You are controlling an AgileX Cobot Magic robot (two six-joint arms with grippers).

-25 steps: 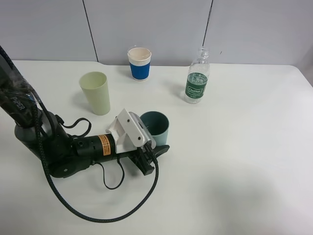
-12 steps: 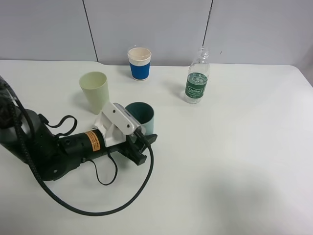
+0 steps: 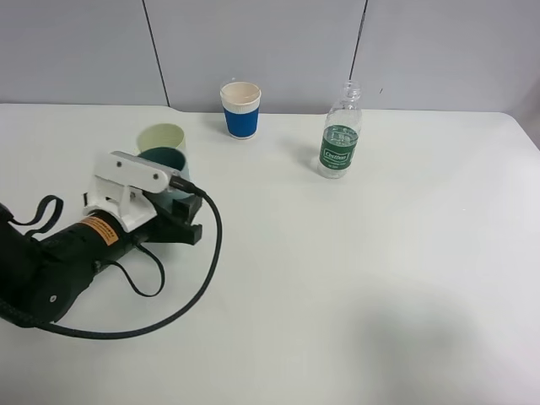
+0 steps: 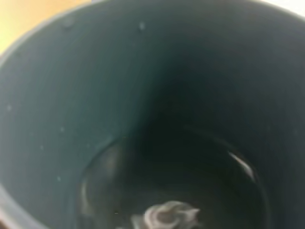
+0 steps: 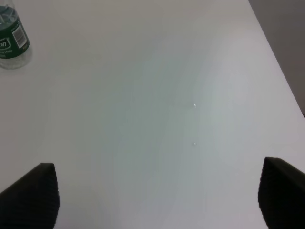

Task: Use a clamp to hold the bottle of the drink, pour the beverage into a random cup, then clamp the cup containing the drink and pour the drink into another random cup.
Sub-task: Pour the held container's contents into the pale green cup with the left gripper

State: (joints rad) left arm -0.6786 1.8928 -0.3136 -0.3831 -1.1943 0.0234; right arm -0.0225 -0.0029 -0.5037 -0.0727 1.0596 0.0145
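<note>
My left gripper (image 3: 178, 221) is shut on the teal cup (image 3: 168, 159) and holds it right in front of the pale green cup (image 3: 160, 134), whose rim shows just behind it. In the left wrist view the inside of the teal cup (image 4: 143, 95) fills the frame, with dark liquid (image 4: 171, 191) at its bottom. The clear drink bottle (image 3: 341, 135) with a green label stands upright at the back right; it also shows in the right wrist view (image 5: 12, 38). My right gripper (image 5: 157, 195) is open and empty above bare table.
A paper cup with a blue sleeve (image 3: 241, 110) stands at the back middle. The left arm's black cable (image 3: 202, 270) loops over the white table (image 3: 380, 278). The table's right edge (image 5: 279, 67) shows in the right wrist view.
My left gripper has carried the teal cup left and back, from the table's middle up against the pale green cup. The bottle and paper cup have not moved.
</note>
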